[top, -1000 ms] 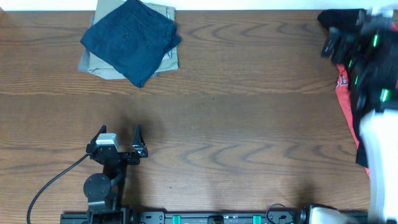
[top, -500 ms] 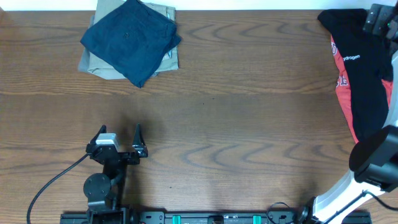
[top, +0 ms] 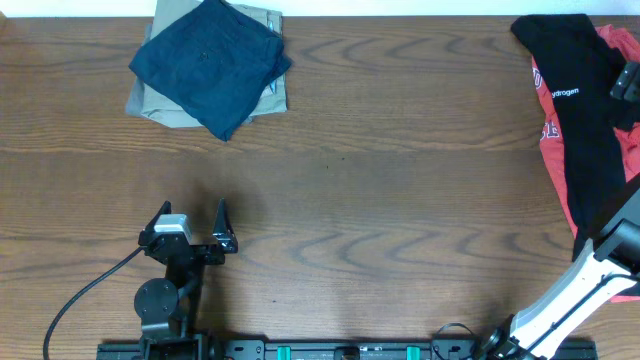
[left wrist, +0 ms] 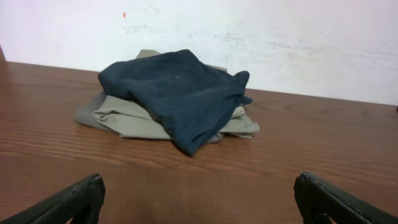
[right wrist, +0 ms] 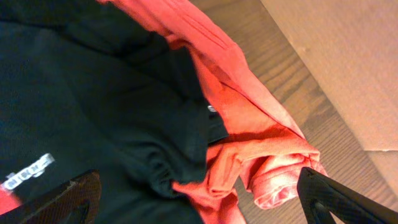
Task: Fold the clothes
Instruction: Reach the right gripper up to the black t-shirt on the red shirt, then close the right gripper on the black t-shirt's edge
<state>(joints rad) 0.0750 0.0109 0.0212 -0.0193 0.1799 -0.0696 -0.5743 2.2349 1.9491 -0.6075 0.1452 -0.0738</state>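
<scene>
The black shirt (top: 590,110) with white "hydrogen" lettering (top: 563,92) lies crumpled at the table's far right, on top of a red shirt (top: 553,150). My right gripper (top: 628,84) hovers over this pile at the frame's edge, mostly cut off. In the right wrist view it (right wrist: 199,208) is open and empty just above the black shirt (right wrist: 93,106) and the red shirt (right wrist: 255,143). My left gripper (top: 193,212) is open and empty at the near left, well above bare wood, and also shows in the left wrist view (left wrist: 199,202).
A navy folded garment (top: 212,62) lies on a khaki one (top: 160,100) at the far left, also seen from the left wrist as navy (left wrist: 180,93) over khaki (left wrist: 124,118). The table's right edge (right wrist: 323,106) runs beside the red shirt.
My right arm has swung off the top of the shirt pile toward the right edge, uncovering the black shirt and its lettering. The left arm has not moved.
</scene>
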